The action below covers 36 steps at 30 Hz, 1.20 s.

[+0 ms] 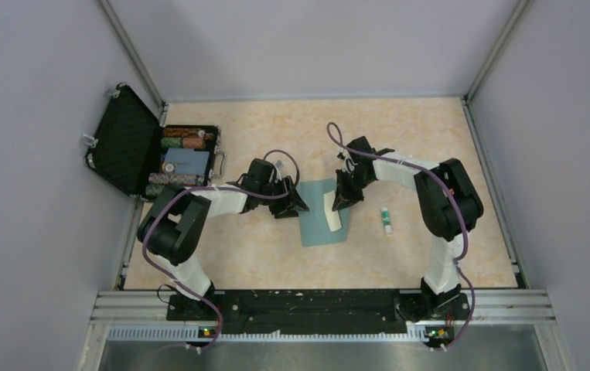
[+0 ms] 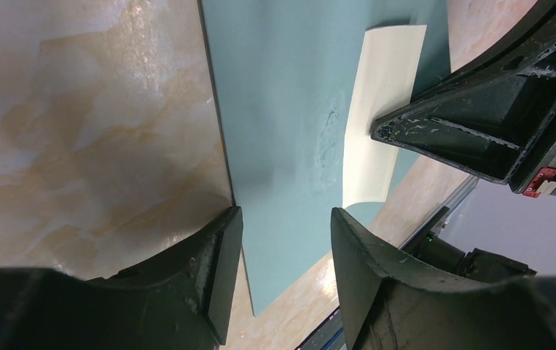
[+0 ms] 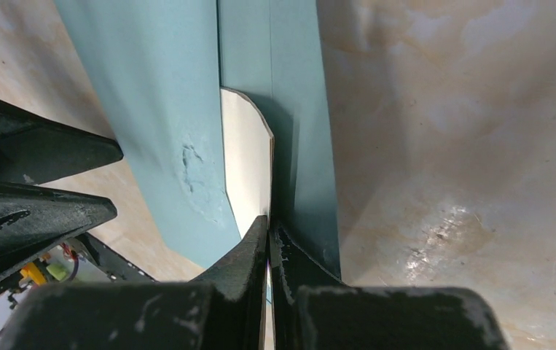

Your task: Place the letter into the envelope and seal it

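The teal envelope (image 1: 321,220) lies flat on the table between my arms; it also shows in the left wrist view (image 2: 282,109) and the right wrist view (image 3: 165,109). The beige letter (image 1: 335,217) rests along its right side, partly inside the envelope's pocket. My right gripper (image 1: 344,201) is shut on the letter's edge (image 3: 247,160), its jaws pressed together at that edge (image 3: 269,227). My left gripper (image 1: 291,204) is open and empty, its jaws (image 2: 282,219) straddling the envelope's left edge just above the table.
A white glue stick with a green middle (image 1: 385,220) lies right of the envelope. An open black case (image 1: 133,143) with small rolls and boxes stands at the far left. Grey walls close in the table on three sides.
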Tool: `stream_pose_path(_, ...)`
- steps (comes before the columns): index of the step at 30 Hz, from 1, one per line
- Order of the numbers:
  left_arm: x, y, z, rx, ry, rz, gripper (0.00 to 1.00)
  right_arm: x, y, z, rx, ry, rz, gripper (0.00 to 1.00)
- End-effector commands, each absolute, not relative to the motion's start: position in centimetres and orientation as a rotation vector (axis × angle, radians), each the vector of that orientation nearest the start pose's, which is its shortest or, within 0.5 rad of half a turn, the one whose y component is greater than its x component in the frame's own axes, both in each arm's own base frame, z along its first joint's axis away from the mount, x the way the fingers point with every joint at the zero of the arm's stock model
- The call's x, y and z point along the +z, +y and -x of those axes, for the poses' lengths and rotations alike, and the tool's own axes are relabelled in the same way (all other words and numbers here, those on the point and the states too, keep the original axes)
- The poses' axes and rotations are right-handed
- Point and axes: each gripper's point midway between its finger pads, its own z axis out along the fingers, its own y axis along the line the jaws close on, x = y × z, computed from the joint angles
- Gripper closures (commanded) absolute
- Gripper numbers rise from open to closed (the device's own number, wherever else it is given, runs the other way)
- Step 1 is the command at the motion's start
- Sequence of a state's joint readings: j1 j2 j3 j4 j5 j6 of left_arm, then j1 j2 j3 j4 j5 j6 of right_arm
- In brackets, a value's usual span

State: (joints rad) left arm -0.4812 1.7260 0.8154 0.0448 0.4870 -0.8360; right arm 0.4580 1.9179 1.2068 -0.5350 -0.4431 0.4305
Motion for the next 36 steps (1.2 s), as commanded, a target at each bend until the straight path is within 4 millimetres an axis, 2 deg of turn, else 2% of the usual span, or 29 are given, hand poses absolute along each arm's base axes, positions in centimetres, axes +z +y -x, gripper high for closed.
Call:
stream_pose_path(1,0.3,-25.8,-27.1,-0.979,2.752,0.247,0.45,3.0,26.3,-30.8,0.869,2.87,0.18,1.0)
stream_pose_path(11,0.3,-25.8,-27.2,-0.974,2.748,0.247,0.45,2.8,27.3,-30.5,0.904,2.875,0.19,1.0)
stream_pose_path(12,0.4,-25.9,-27.3,-0.975,2.745,0.245,0.45,2.8,27.2,-30.6,0.885,2.875,0.188,0.97)
stream_pose_path(15,0.5,-25.9,-27.3,-0.974,2.742,0.241,0.45,3.6,26.6,-30.9,0.835,2.875,0.195,0.78)
stream_pose_path(17,0.5,-25.8,-27.3,-0.973,2.743,0.242,0.45,4.0,26.1,-30.9,0.807,2.876,0.191,0.69)
stream_pose_path(22,0.4,-25.8,-27.3,-0.971,2.744,0.242,0.45,4.0,25.2,-30.8,0.767,2.878,0.194,0.77)
stream_pose_path(28,0.4,-25.9,-27.3,-0.973,2.745,0.247,0.45,3.8,24.1,-31.0,0.671,2.884,0.207,0.77)
stream_pose_path(29,0.3,-25.8,-27.3,-0.972,2.746,0.247,0.45,3.8,23.9,-31.0,0.65,2.886,0.209,0.76)
stream_pose_path(33,0.1,-25.8,-27.3,-0.968,2.751,0.252,0.45,4.1,23.7,-30.9,0.642,2.887,0.211,0.59)
stream_pose_path(36,0.1,-25.8,-27.3,-0.969,2.753,0.252,0.45,5.0,24.1,-31.0,0.674,2.87,0.214,0.58)
